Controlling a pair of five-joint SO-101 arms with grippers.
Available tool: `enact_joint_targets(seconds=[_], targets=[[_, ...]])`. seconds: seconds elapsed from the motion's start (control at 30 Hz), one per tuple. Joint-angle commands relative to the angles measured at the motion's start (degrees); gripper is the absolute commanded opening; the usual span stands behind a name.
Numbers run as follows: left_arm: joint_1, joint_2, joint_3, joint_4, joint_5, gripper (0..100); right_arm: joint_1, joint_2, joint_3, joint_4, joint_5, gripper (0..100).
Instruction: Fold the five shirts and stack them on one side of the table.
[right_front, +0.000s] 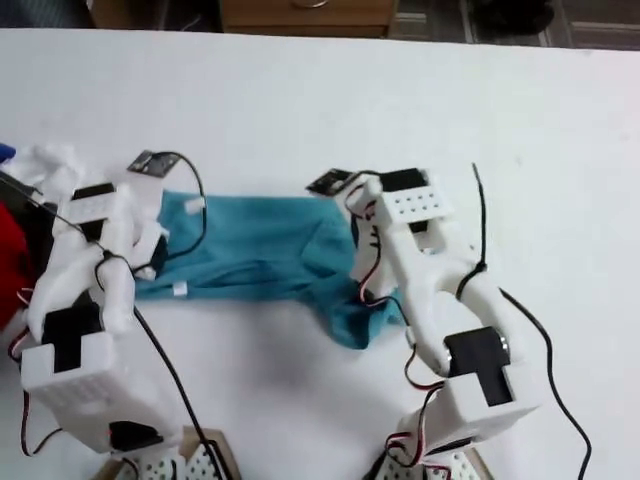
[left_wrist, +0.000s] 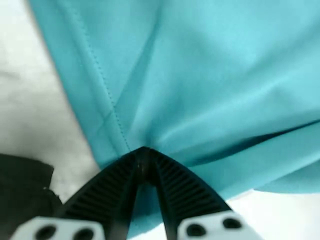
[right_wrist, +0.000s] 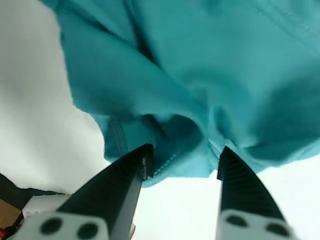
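Observation:
A teal shirt (right_front: 260, 250) lies bunched across the middle of the white table (right_front: 330, 100), between the two arms. At its left end my left gripper (left_wrist: 143, 156) is shut, pinching a seam fold of the teal shirt (left_wrist: 210, 75). My left arm (right_front: 85, 270) sits over that end in the high view. My right gripper (right_wrist: 185, 160) stands open over the crumpled hem of the teal shirt (right_wrist: 200, 75), one finger on each side of the fabric edge. My right arm (right_front: 415, 235) is over the shirt's right end.
Red cloth (right_front: 12, 250) shows at the table's left edge beside the left arm. White cloth (right_front: 50, 165) lies behind it. Bare table stretches across the back and right. Both arm bases stand at the front edge.

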Motion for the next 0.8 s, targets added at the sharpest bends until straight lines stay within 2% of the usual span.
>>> enact_joint_targets(seconds=[0.0,0.27,0.57,0.77], targets=[[-0.2,0.6,0.0,-2.8,-0.1,3,2.8,-3.4,-0.6,-0.4,3.3,19.4],[-0.2,0.6,0.0,-2.8,-0.1,3,8.6,-3.4,-1.1,-3.2,6.8,1.0],[-0.2,0.6,0.0,-2.8,-0.1,3,10.3,-2.7,-14.4,-3.7,6.7,1.9],[-0.2,0.6,0.0,-2.8,-0.1,3,10.4,3.8,-19.7,-8.7,6.8,1.9]])
